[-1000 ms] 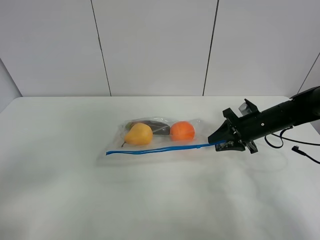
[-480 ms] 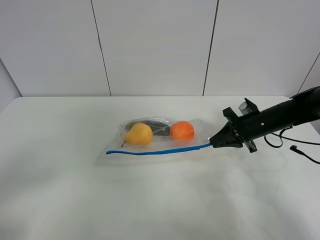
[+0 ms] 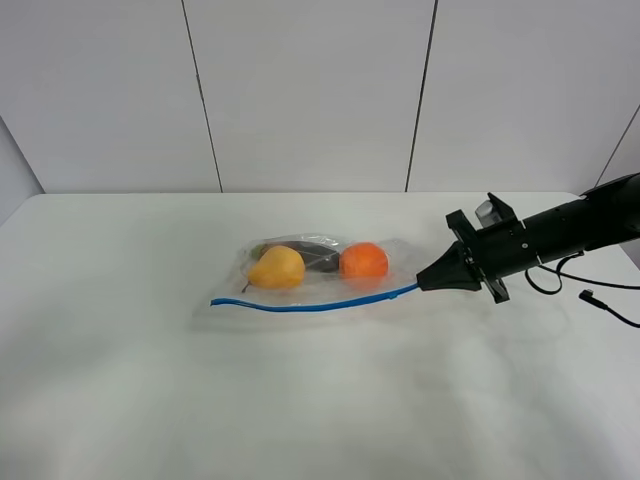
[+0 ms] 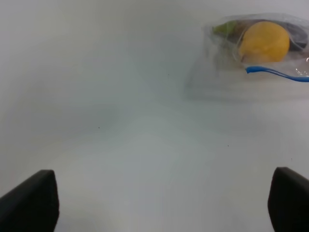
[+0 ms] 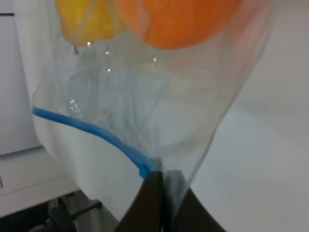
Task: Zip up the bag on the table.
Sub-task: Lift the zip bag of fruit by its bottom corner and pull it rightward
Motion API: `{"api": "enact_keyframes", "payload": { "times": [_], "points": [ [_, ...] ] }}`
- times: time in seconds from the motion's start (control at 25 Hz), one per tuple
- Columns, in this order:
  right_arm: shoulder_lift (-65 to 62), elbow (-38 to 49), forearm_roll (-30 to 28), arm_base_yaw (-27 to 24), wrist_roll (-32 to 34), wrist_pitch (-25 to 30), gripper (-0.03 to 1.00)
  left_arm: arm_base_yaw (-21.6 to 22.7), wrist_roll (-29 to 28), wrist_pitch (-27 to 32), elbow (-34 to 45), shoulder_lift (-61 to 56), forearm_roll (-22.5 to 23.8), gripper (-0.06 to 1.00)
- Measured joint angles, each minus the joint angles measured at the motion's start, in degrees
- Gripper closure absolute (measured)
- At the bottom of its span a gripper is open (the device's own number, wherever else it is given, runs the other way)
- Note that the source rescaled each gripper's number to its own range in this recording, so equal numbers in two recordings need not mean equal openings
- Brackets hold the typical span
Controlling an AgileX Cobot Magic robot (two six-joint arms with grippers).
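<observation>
Now the bag lies flat on the white table at the centre of the exterior view, a pear and an orange inside. At centre right, the right gripper pinches the right end of the blue zipper strip. The left gripper is spread wide over bare tabletop, holding nothing.

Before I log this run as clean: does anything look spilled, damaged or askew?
Nothing spilled or torn. The only oddity: the blue zipper strip of the bag sags in a curve rather than lying straight, with the right gripper pinching its end. The pear and orange sit inside.
</observation>
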Motion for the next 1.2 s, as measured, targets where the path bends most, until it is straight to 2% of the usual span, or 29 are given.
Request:
{"api": "enact_keyframes", "payload": {
  "times": [0.2,0.56,0.72,1.2],
  "points": [
    [0.0,0.0,4.01,0.77,-0.05,2.83,0.97,0.0,0.0,0.0,0.0,0.0,0.0,-0.06],
    [0.0,0.0,10.25,7.36,-0.05,5.2,0.97,0.0,0.0,0.0,0.0,0.0,0.0,-0.06],
    [0.0,0.0,11.0,8.8,-0.05,5.23,0.97,0.0,0.0,0.0,0.0,0.0,0.0,-0.06],
    [0.0,0.0,11.85,8.8,-0.05,5.66,0.97,0.0,0.0,-0.27,0.0,0.0,0.0,-0.06]
  ]
}}
